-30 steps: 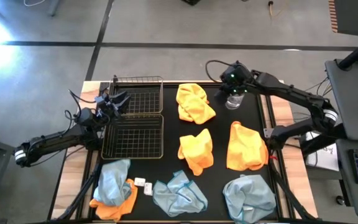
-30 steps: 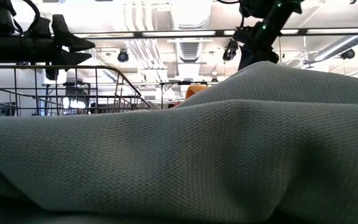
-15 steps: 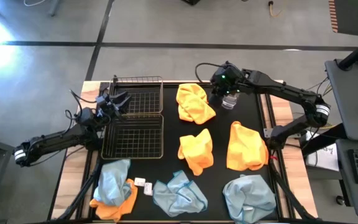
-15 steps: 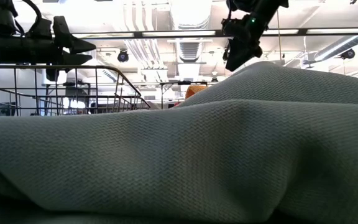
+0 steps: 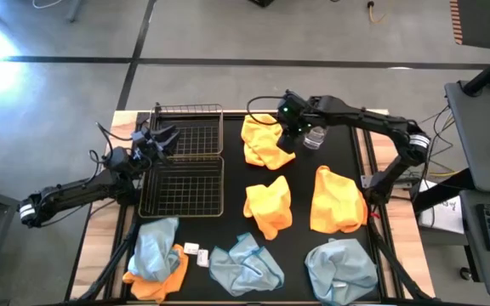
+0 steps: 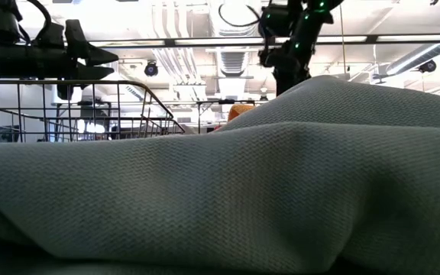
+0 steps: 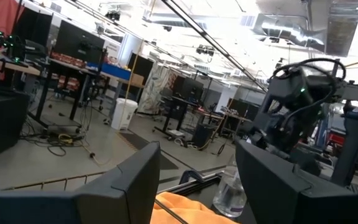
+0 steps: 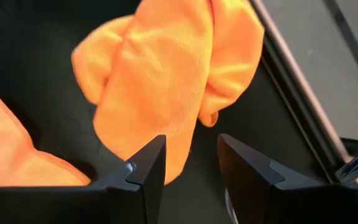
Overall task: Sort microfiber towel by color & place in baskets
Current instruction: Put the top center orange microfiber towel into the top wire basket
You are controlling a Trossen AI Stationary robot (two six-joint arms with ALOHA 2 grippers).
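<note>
Microfiber towels lay spread across the black tabletop (image 5: 228, 144). Nearest were three pale blue-grey ones: one at the near left (image 5: 153, 248) lying on an orange towel (image 5: 156, 282), one at the near middle (image 5: 243, 265) and one at the near right (image 5: 340, 267). Beyond them lay two orange towels at the middle (image 5: 268, 205) and the right (image 5: 337, 201). The two baskets sat end to end on the left, the nearer basket (image 5: 182, 187) and the farther basket (image 5: 187, 133). The left claw (image 5: 162, 138) hovered over them, fingers apart and holding nothing. Farthest off, the right claw (image 8: 188, 163) hung over the far orange towel (image 5: 265, 139), slightly parted and gripping nothing, well above the cloth. A clear bottle (image 5: 315, 137) stood just beside it.
</note>
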